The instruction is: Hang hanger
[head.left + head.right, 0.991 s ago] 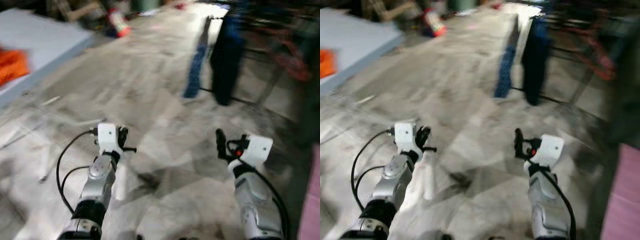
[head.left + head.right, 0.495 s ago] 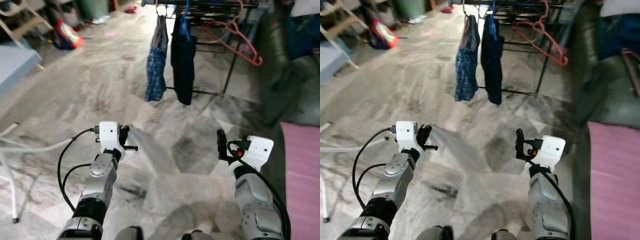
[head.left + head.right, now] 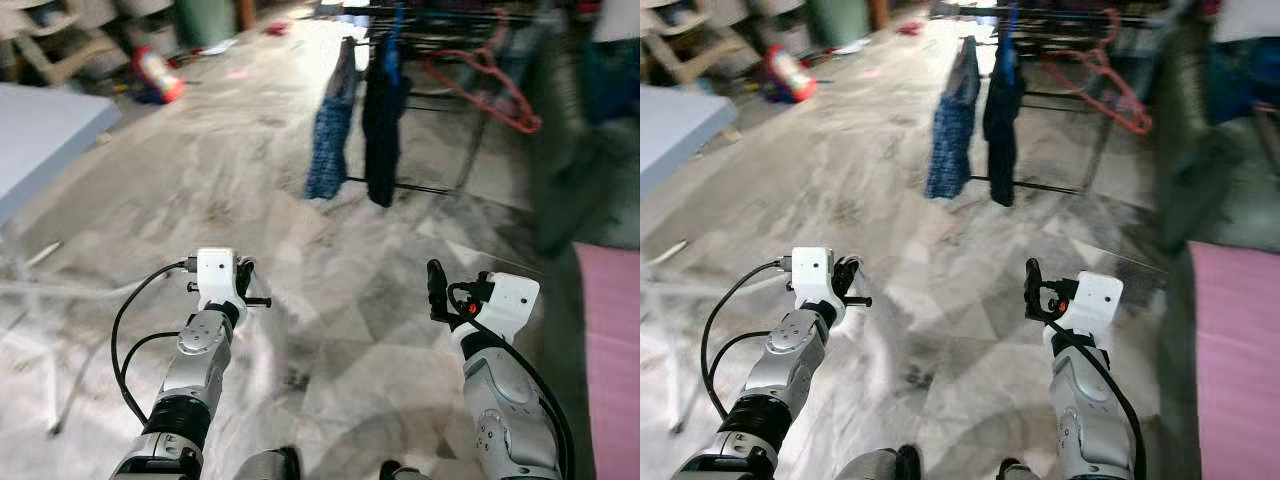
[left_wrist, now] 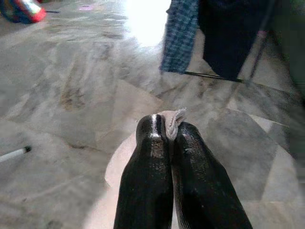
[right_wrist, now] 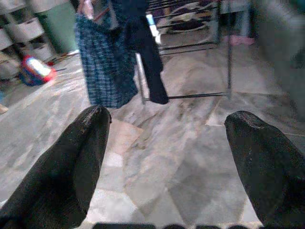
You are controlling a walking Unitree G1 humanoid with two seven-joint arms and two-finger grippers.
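Note:
My left gripper [image 3: 250,285] is held out low over the marble floor, shut on a pale bit of cloth [image 4: 175,117] that pokes out between its fingertips. What the cloth belongs to is hidden under the fingers. My right gripper [image 3: 436,291] is held out at the same height, open and empty, its fingers [image 5: 81,157] wide apart. Ahead stands a dark clothes rack [image 3: 471,150]. A blue plaid garment [image 3: 328,130] and a dark navy garment [image 3: 383,118] hang from it, with red hangers [image 3: 492,88] to their right.
A grey table [image 3: 45,125] juts in at the left, with a thin white leg [image 3: 68,385] near it. A red and blue object [image 3: 158,78] lies far left on the floor. A dark sofa [image 3: 580,160] and a pink mat [image 3: 612,340] line the right side.
The view has swung and steadied, so the rack now sits ahead and slightly right. Both arms keep the same pose; the left stays shut on the cloth, the right stays open.

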